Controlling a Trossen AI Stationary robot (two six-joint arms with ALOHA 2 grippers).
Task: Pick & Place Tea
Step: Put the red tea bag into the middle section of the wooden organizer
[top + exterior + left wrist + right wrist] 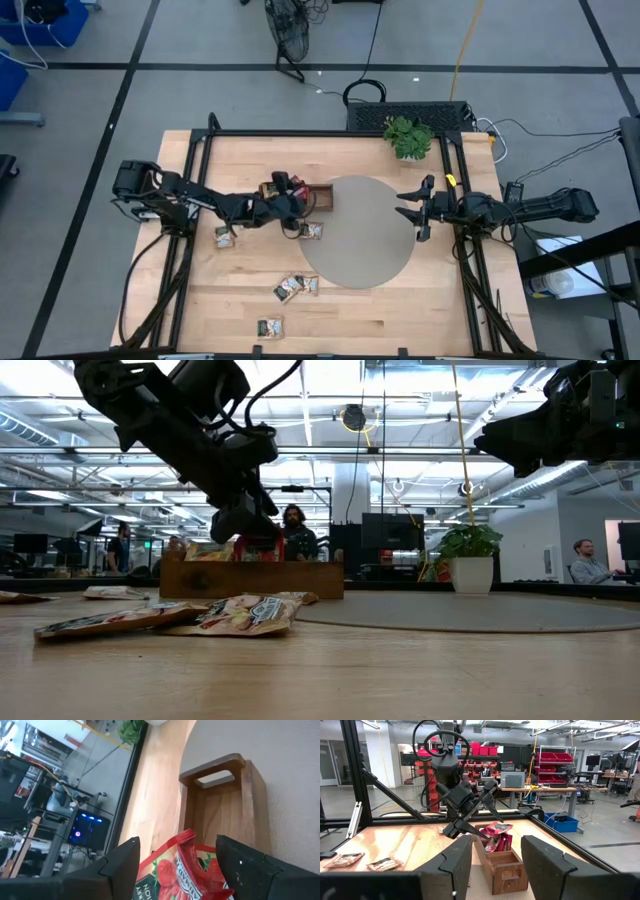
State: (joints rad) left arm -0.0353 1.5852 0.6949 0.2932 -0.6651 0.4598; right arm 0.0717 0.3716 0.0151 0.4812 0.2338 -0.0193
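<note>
We work over a pale wooden table (340, 310) framed by black rails. A large round grey mat (365, 235) lies flat near its middle, reaching toward the right edge. At the mat's left rim sits the brown wooden tray (318, 196), a box of smooth boards with a handle slot cut in its end wall. A small green potted plant (408, 137) stands at the far edge, toward the right corner.

Our left gripper (176, 862) hangs over the tray with its fingers spread, a red sachet (187, 867) of glossy crinkled paper showing between them. We cannot tell whether the fingers touch it. More red sachets (496, 836) stand upright in the tray's compartment.

Our right gripper (412, 208) waits at the mat's right rim, jaws apart and empty.

Loose sachets lie flat, one on the mat just inside its left rim, the others on the bare wood: one (313, 230) nearer the left edge, a pair (296, 287) toward the near edge, and one (269, 326) close to the near edge.
</note>
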